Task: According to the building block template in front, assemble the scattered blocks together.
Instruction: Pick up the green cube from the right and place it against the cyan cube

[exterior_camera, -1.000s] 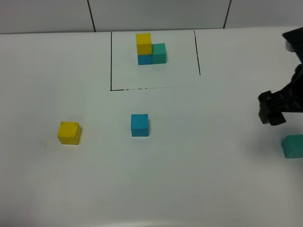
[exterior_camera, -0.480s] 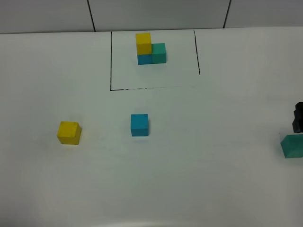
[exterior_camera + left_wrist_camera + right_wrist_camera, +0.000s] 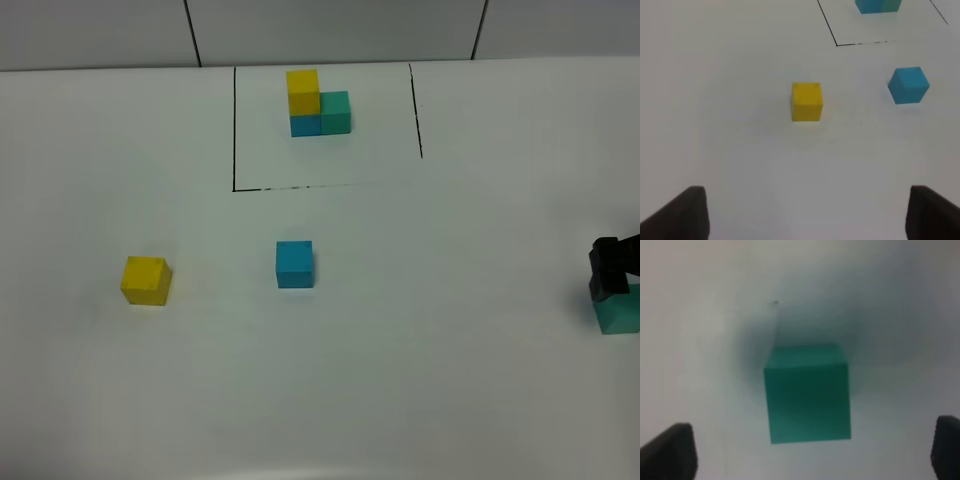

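While the right gripper [image 3: 612, 268] hangs just over the green cube [image 3: 620, 312] at the far right edge of the table [image 3: 450, 380], its jaws are spread wide. In the right wrist view the cube sits between the two fingertips [image 3: 667, 452]. There is a gap on each side, so the jaws pinch nothing.

The left gripper [image 3: 807, 215] has its jaws spread wide too, and they hold nothing. The yellow cube [image 3: 146, 280] lies ahead of it, on the left side of the table. The blue cube [image 3: 295, 264] lies near the middle, well apart from the yellow one.

The template [image 3: 318, 102] stands at the back of the table, inside thin black lines [image 3: 234, 130]. It is a yellow cube on top of a blue one, with a green cube touching the blue one's right side.
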Controlling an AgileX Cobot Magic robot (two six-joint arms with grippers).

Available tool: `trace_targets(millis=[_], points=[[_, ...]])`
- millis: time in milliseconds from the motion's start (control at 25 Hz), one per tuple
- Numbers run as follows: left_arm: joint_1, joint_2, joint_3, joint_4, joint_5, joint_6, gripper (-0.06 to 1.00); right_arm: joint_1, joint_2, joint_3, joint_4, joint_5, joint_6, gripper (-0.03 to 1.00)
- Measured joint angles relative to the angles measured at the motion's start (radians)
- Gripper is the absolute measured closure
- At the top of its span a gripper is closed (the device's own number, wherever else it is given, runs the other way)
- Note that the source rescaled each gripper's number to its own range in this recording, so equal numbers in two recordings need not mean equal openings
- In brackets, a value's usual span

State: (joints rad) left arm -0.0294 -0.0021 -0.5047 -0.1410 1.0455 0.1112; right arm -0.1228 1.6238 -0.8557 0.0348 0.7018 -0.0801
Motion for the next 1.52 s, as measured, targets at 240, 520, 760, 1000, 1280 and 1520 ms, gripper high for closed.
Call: trace_targets(millis=[240, 520, 760, 1000, 1280, 1520], points=[[0.000, 0.000, 0.000, 0.000, 0.000, 0.000, 0.25, 0.000, 0.061, 0.000, 0.000, -0.030, -0.011, 0.12], [0.000, 0.000, 0.000, 0.000, 0.000, 0.000, 0.25, 0.000, 0.145, 0.000, -0.001, -0.051, -0.016, 0.18], [0.000, 0.000, 0.000, 0.000, 0.000, 0.000, 0.25, 0.000, 0.161, 0.000, -0.001, -0.052, -0.037, 0.50], [0.000, 0.000, 0.000, 0.000, 0.000, 0.000, 0.25, 0.005, 0.161, 0.000, -0.001, -0.049, -0.080, 0.95], [0.000, 0.000, 0.000, 0.000, 0.000, 0.000, 0.25, 0.189, 0.117, -0.051, -0.024, 0.038, -0.332, 0.95], [0.000, 0.000, 0.000, 0.000, 0.000, 0.000, 0.25, 0.439, 0.145, -0.182, -0.081, 0.105, -0.626, 0.95]])
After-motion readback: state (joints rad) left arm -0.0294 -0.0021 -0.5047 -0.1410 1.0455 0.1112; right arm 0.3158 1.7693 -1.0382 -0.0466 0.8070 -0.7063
